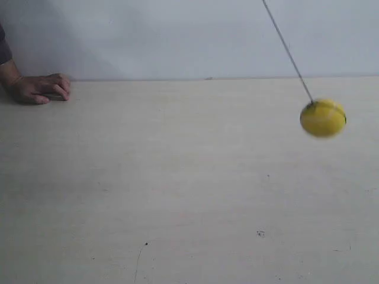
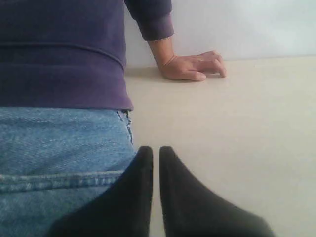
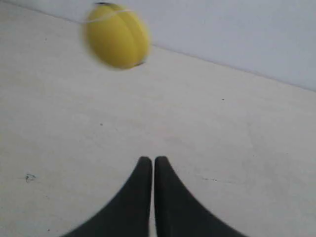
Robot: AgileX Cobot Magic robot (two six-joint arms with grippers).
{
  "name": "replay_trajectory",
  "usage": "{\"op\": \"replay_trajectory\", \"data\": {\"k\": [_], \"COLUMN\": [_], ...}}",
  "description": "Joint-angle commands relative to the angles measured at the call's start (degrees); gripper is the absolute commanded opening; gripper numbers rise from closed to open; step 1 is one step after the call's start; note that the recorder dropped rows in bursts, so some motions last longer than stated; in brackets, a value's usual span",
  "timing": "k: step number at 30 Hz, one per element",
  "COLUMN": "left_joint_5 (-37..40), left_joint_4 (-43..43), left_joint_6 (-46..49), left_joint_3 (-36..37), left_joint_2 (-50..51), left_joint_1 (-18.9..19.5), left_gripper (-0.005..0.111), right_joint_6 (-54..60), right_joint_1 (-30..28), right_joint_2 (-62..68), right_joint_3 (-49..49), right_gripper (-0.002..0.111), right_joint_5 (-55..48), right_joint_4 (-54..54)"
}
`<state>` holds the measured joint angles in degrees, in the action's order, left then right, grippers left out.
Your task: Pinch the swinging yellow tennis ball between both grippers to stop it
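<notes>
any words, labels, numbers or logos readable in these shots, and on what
None can be read.
The yellow tennis ball is motion-blurred; a dark mark at its edge may be print, too smeared to read.
The sweater, jeans and table show no text.

The tennis ball [image 1: 323, 118] hangs above the table [image 1: 189, 195], clear of its top, toward the exterior view's right. From the ball's top a string [image 1: 288, 50] slants up toward that view's left. Well apart from the ball, at that view's far left, a person's hand [image 1: 40, 89] rests on the table near its back edge, before the wall [image 1: 177, 35]. The right claw [image 3: 152, 163] sits low over the table, the ball ahead of its tips and well apart from them. The left claw [image 2: 155, 150] has the person [image 2: 59, 74] ahead, the hand farther on
</notes>
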<state>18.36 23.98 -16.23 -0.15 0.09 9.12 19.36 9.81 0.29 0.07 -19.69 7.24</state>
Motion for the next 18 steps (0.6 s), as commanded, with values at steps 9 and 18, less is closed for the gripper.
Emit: {"op": "replay_trajectory", "data": {"k": [9,18], "left_joint_5": [-5.78,-21.44], "left_joint_4": [5.35,-0.66], "left_joint_6": [3.23,1.54], "left_joint_3": [0.15,0.15], "left_joint_2": [-0.09,-0.09], "left_joint_1": [-0.51,-0.51], "left_gripper": [0.005,0.005], "right_joint_6": [-0.28,-11.35], "right_joint_1": [-0.15,-0.15], "right_joint_2": [-0.29,-0.29], "right_joint_3": [-0.07,-0.07], "right_gripper": [0.0,0.0], "right_joint_5": [12.22,21.9], "right_joint_4": [-0.11,-0.11]}}
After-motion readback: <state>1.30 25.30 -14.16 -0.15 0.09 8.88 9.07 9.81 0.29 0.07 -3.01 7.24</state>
